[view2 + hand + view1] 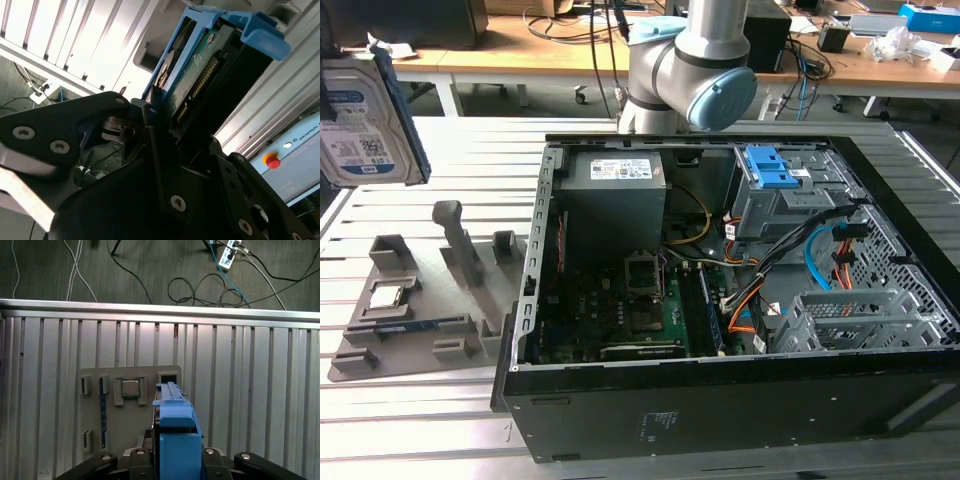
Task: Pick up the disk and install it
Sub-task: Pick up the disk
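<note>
We find an open computer case [720, 410] lying on a slatted table [470, 160], toward the exterior view's right. Just beside it, on the exterior view's left, a holder tray [410, 340] rests on the table, with a small chip [388, 294] seated in it. The disk [365, 125] hangs above the table, well apart from the case. In the first wrist view it stands clamped in the gripper [172, 452], with the tray below. Inside the case, a power supply [615, 190] fills the far corner on the exterior view's left, a drive cage [775, 195] sits beside it, and a circuit board [620, 310] lies in front. The arm [685, 70] rises behind the case.
</note>
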You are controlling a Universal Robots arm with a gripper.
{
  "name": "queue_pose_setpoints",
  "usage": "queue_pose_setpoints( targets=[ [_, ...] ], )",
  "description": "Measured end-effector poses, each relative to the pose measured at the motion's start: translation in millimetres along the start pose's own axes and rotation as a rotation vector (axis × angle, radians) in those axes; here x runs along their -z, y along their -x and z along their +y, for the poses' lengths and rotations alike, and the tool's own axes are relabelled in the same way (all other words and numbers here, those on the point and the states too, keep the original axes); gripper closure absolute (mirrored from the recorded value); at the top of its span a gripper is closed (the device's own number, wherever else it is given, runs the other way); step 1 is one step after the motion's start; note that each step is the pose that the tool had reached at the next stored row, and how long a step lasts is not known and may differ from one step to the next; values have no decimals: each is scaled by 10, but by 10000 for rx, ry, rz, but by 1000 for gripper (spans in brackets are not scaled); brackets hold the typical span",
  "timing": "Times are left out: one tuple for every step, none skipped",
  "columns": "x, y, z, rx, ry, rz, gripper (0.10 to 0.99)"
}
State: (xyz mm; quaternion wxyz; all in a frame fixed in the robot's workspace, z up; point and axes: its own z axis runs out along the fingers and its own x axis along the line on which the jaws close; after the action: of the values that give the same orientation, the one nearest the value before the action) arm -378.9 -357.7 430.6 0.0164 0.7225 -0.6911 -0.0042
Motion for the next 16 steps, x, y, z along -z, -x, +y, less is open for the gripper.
queue_pose_setpoints(
  targets=[
    [58,1,2,-1,1,26,722],
    [91,1,3,-2,2,42,722],
    [132,2,4,-3,3,68,722],
    [168,1,5,-3,4,90,722],
    [214,1,6,-3,5,114,722],
    [287,1,8,-4,7,154,722],
    [348,2,10,-6,9,192,722],
    [389,2,11,-7,10,219,722],
    [486,2,13,-7,13,278,722],
    [554,1,16,-8,12,309,722],
    [584,1,17,-9,14,326,722],
    [609,1,17,-9,15,340,722],
    [612,1,17,-9,14,339,722],
    [615,1,18,-10,15,341,722],
    [615,1,18,-10,15,340,722],
    [616,1,18,-10,15,341,722]
  ],
)
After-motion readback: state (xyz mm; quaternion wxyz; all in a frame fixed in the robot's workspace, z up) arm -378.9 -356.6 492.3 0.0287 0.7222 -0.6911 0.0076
